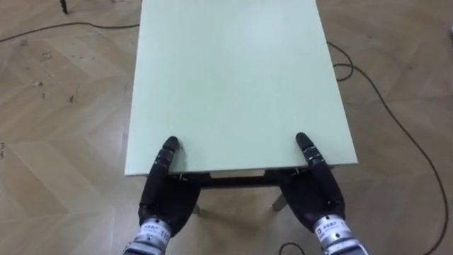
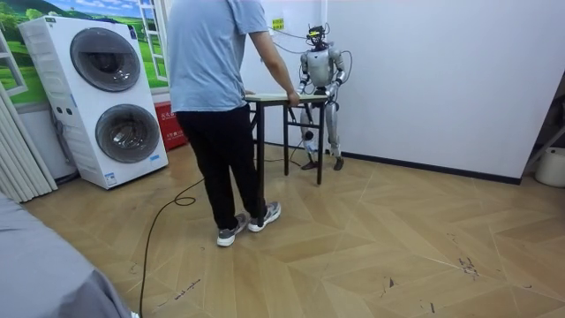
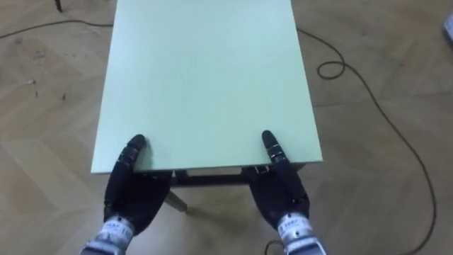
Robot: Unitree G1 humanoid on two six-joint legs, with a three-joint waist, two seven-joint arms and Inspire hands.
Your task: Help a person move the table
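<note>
Between the robot and a person (image 2: pixel 216 88) is the table (image 1: pixel 233 78), over a wood floor (image 1: pixel 64 106). Its pale green surface runs lengthwise straight away from the robot. At the near short edge the left hand (image 1: pixel 164 202) and the right hand (image 1: pixel 317 195) each clamp it, with one of the fingers lying flat on top and the rest tucked beneath the edge. The person's hand grips the far end. Stacked washing machines (image 2: pixel 106 97) stand well apart, at the room view's left.

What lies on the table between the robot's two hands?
Nothing: the table top between left hand and right hand is bare, in both eye views.
</note>
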